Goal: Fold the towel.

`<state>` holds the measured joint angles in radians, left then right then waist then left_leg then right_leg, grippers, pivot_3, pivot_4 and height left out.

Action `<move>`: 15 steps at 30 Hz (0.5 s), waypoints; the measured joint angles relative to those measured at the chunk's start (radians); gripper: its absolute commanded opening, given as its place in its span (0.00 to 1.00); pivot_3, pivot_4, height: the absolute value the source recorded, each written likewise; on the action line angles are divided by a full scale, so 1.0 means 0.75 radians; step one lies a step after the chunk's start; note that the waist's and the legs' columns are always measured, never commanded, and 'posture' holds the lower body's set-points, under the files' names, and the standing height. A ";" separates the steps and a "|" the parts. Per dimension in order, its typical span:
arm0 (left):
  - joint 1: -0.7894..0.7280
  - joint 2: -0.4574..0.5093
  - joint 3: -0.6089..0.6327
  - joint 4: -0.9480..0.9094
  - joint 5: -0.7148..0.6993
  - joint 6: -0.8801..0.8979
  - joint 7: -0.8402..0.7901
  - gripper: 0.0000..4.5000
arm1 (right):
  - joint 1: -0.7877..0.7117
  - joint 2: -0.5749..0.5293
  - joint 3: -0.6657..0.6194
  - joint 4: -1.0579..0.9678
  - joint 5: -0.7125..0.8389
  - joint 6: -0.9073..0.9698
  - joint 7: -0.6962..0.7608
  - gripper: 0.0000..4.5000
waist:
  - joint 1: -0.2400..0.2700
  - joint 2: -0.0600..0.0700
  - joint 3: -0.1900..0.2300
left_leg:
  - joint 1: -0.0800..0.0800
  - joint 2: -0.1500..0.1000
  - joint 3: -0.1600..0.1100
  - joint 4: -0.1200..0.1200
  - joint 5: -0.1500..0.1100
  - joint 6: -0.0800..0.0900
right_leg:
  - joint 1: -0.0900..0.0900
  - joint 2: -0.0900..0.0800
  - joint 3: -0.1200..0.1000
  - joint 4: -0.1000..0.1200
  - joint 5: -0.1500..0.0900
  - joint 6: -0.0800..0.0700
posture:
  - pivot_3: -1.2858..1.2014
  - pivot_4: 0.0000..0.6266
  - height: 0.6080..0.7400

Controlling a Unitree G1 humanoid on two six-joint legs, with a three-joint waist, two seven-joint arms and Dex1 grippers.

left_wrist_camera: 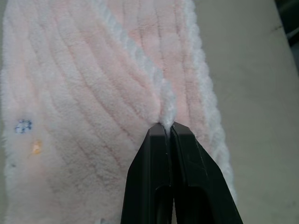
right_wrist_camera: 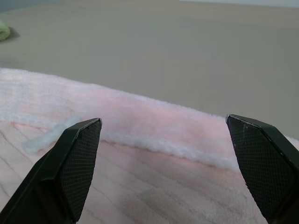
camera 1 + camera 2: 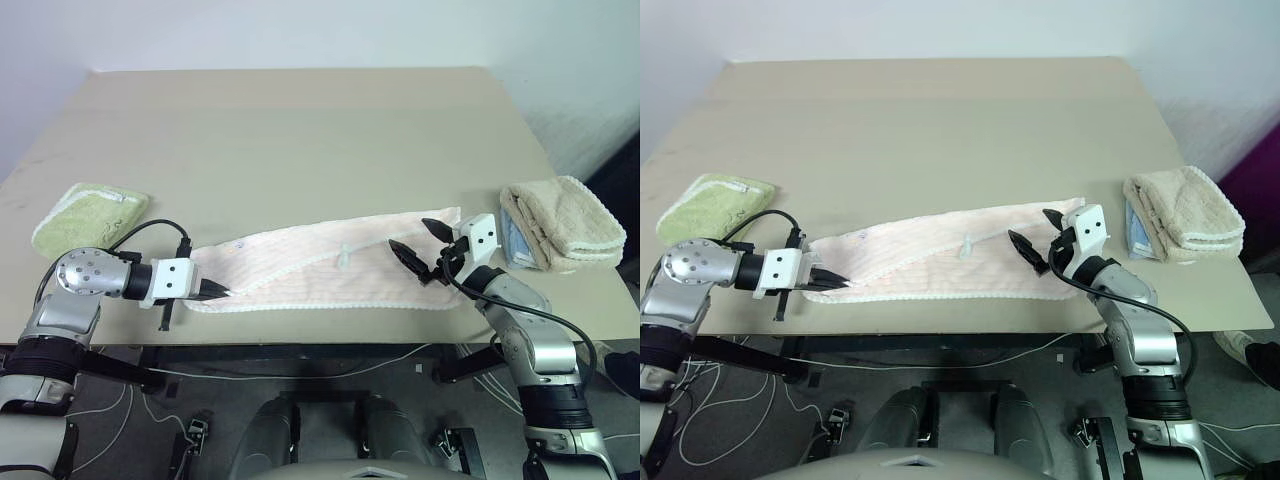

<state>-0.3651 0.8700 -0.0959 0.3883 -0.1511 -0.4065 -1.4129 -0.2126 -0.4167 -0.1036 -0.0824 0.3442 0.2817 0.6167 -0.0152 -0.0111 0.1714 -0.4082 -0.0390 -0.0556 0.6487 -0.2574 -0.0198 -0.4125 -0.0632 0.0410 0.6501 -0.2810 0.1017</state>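
Towel [image 3: 320,265] lies on table [image 3: 300,130] between two folded towels [image 3: 90,215] [image 3: 565,222]

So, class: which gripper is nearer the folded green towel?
Left. The left gripper, shut on the pink towel, sits just beside the green towel; the right gripper hangs open over the pink towel's far end.

The towel [image 1: 84,93] runs past the top and bottom edges of the left wrist view; two small marks on it, one bluish and one orange, are too faint to read. The left gripper [image 1: 167,127] covers the cloth beneath its pressed-together fingers, and how much of the white edging is caught there cannot be told. In the right wrist view, both fingers [image 2: 70,163] are cut off at the bottom edge. A blue item tucked beside the beige towel [image 3: 565,220] is too hidden to identify.
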 measured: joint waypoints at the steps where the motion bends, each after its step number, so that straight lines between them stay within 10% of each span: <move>1: 0.006 0.002 0.003 -0.011 -0.007 0.013 0.001 0.01 | -0.003 -0.004 0.000 0.000 0.000 0.000 0.001 1.00 | 0.001 0.000 0.000 | 0.000 0.000 0.000 0.000 0.000 0.000 | 0.000 0.000 0.000 0.000 0.000 0.000 | 0.52 0.24 1.00; 15: 0.022 0.000 0.268 -0.169 -0.251 0.510 0.223 0.01 | -0.137 -0.339 0.061 0.070 -0.233 -0.163 0.135 1.00 | 0.001 0.000 0.000 | 0.000 0.000 0.000 0.001 0.000 0.000 | 0.000 0.000 0.000 0.000 0.000 0.000 | 0.52 0.24 1.00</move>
<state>-0.3482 0.8700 0.1051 0.2614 -0.3392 -0.0239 -1.2455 -0.3156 -0.6713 -0.0579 -0.0295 0.1694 0.1595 0.7177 -0.0143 -0.0111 0.1715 -0.4081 -0.0391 -0.0552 0.6493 -0.2575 -0.0197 -0.4123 -0.0631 0.0409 0.6500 -0.2810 0.1018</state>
